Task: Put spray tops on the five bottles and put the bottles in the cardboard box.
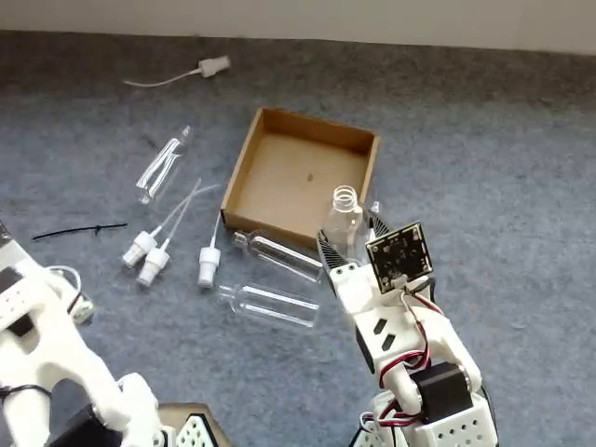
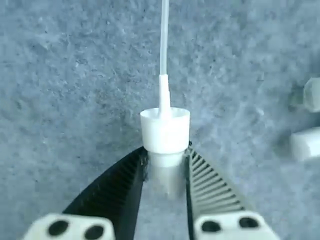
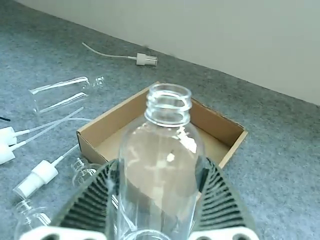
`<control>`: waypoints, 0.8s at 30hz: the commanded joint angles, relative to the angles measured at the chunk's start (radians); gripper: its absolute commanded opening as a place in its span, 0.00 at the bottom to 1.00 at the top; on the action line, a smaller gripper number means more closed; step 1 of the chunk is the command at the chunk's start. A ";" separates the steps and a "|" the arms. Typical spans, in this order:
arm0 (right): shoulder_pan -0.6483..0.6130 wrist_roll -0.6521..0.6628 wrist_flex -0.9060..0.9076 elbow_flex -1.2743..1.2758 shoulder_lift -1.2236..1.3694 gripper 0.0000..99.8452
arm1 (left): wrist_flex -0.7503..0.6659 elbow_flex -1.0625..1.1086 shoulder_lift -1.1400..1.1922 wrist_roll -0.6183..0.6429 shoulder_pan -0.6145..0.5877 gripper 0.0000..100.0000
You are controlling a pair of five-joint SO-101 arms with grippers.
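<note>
My right gripper is shut on a clear uncapped bottle, held upright just in front of the cardboard box; the high view shows this bottle at the near right corner of the box. My left gripper is shut on a white spray top, its tube pointing away over the carpet. Two bottles lie in front of the box and a third bottle to its left. Three spray tops lie between them.
Another spray top with its tube lies far back on the grey carpet. A black cable tie lies at the left. The left arm stands at the near left corner, the right arm at the near right.
</note>
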 commanded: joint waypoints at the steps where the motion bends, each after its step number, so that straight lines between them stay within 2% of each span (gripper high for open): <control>1: 0.008 -0.009 -0.018 -0.010 -0.012 0.00 | -0.075 0.008 -0.002 0.132 0.035 0.00; 5: 0.008 -0.009 -0.018 -0.010 -0.012 0.00 | -0.072 0.008 -0.002 0.129 0.079 0.04; 11: 0.008 -0.009 -0.018 -0.010 -0.012 0.00 | -0.071 0.008 -0.002 0.132 0.160 0.28; 17: 0.008 -0.009 -0.018 -0.010 -0.012 0.00 | -0.046 0.002 -0.004 0.109 0.154 0.29; 18: 0.008 -0.009 -0.018 -0.010 -0.012 0.00 | -0.031 -0.004 -0.010 0.060 0.153 0.28; 20: 0.008 -0.009 -0.018 -0.010 -0.012 0.00 | -0.006 -0.041 -0.015 -0.132 0.136 0.28; 24: 0.008 -0.009 -0.018 -0.010 -0.012 0.00 | 0.014 -0.173 -0.012 -0.701 0.133 0.24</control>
